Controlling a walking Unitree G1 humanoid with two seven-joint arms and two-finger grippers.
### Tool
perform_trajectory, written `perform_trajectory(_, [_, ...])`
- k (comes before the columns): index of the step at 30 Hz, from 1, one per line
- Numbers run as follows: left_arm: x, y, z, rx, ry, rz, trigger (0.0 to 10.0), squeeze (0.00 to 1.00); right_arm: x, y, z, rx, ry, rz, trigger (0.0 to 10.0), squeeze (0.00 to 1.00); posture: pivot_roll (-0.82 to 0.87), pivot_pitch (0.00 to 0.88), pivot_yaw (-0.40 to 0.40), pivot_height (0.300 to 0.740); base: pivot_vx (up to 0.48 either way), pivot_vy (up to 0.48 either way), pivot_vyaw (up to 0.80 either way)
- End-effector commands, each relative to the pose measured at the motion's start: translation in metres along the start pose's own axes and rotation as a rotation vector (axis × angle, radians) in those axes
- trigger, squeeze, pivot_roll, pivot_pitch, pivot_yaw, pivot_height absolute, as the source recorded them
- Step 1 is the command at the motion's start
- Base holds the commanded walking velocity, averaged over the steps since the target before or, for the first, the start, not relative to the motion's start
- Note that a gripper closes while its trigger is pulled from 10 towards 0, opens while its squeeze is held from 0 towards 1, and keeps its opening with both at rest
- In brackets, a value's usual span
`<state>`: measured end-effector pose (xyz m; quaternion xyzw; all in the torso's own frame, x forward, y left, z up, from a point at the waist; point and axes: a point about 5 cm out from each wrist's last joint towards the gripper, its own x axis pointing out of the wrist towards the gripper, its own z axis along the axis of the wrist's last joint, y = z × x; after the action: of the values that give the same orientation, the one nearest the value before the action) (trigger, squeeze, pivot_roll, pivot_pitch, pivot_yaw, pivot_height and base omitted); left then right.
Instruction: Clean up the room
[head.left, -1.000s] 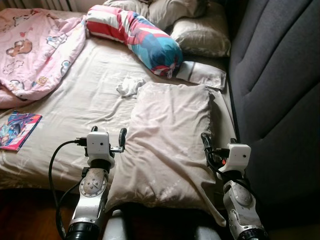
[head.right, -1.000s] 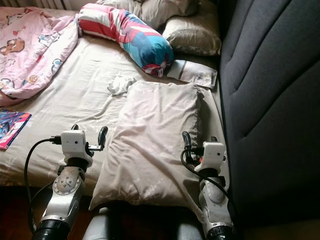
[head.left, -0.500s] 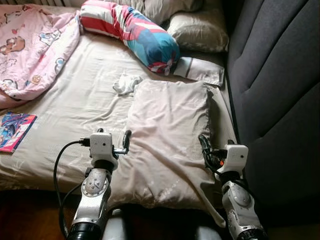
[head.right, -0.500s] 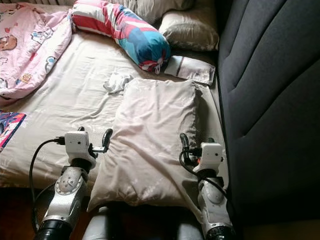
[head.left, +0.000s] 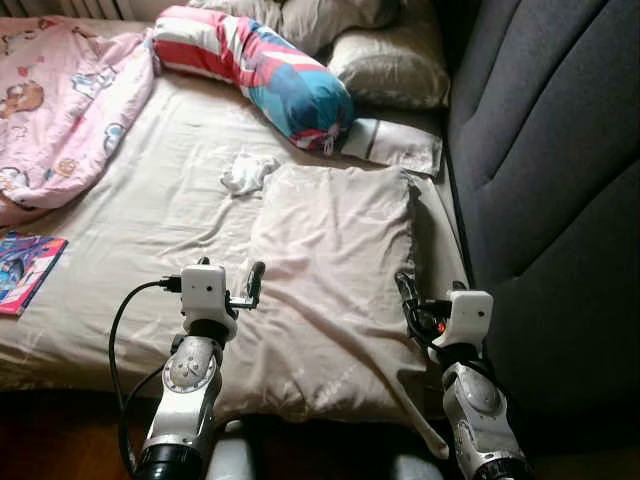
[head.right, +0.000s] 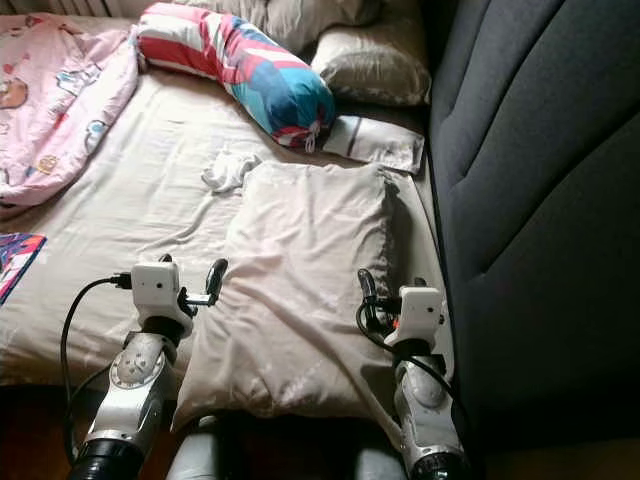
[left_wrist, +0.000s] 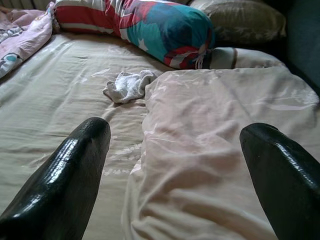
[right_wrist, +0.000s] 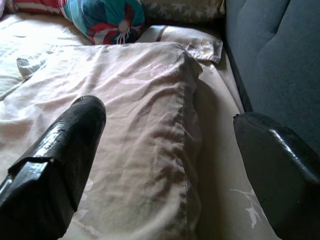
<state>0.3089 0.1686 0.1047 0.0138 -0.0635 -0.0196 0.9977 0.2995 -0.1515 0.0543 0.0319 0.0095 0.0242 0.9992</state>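
Beige and rumpled, a large pillow (head.left: 335, 275) lay on the near part of the bed (head.left: 150, 210), its long right edge running close beside the dark grey padded headboard (head.left: 545, 150). The robot's left gripper (head.left: 232, 282) hovered at the pillow's left edge, its two black fingers (left_wrist: 65, 175) spread wide, one over the sheet and the other over the pillow. The right gripper (head.left: 420, 300) sat at the pillow's right edge, jaws likewise parted, with one finger above the pillow and the other above the strip of sheet next to the headboard; neither gripper held anything.

Beyond the pillow's far left corner, a small crumpled white cloth (head.left: 247, 172) rested on the sheet, just beside the pillow. Farther up the bed, a bolster (head.left: 260, 70) striped in red, white and blue lay at an angle, its tied end pointing toward a flat folded pillowcase (head.left: 395, 145) near the headboard. Two more pillows (head.left: 390, 60) in a muted patterned fabric were stacked behind it. A pink cartoon-print duvet (head.left: 60, 100) was bunched at the far left of the bed, and a colourful book (head.left: 25, 270) lay flat near the left edge of the mattress, well apart from the grippers.
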Motion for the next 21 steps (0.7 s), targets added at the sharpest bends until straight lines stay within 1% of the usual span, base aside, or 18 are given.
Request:
perform_trajectory(1, [-0.0029,0.0014,-0.0018,-0.013,0.014,-0.002,10.0,0.00,-0.0046,0.0005,-0.0089,-0.003,0.043,0.005,10.0,0.00,-0.08,0.247,-0.013,0.662,0.307,0.000,0.00])
perform_trajectory(9, [-0.0028,0.0006,-0.0020,-0.017,0.017,-0.005,10.0,0.00,-0.0047,-0.0008,-0.0096,-0.004,0.050,0.004,10.0,0.00,-0.08,0.250,-0.014,0.662,0.304,0.000,0.00])
perform_trajectory(13, [-0.0021,0.0011,-0.0024,-0.018,0.022,-0.007,10.0,0.00,-0.0056,0.0028,-0.0105,-0.016,0.053,0.032,10.0,0.00,-0.08,0.252,-0.014,0.662,0.306,0.000,0.00])
perform_trajectory(21, [-0.0017,0.0018,-0.0020,-0.023,0.026,-0.014,10.0,0.00,-0.0055,0.0010,-0.0117,-0.017,0.065,0.015,10.0,0.00,-0.08,0.254,-0.015,0.662,0.305,0.000,0.00])
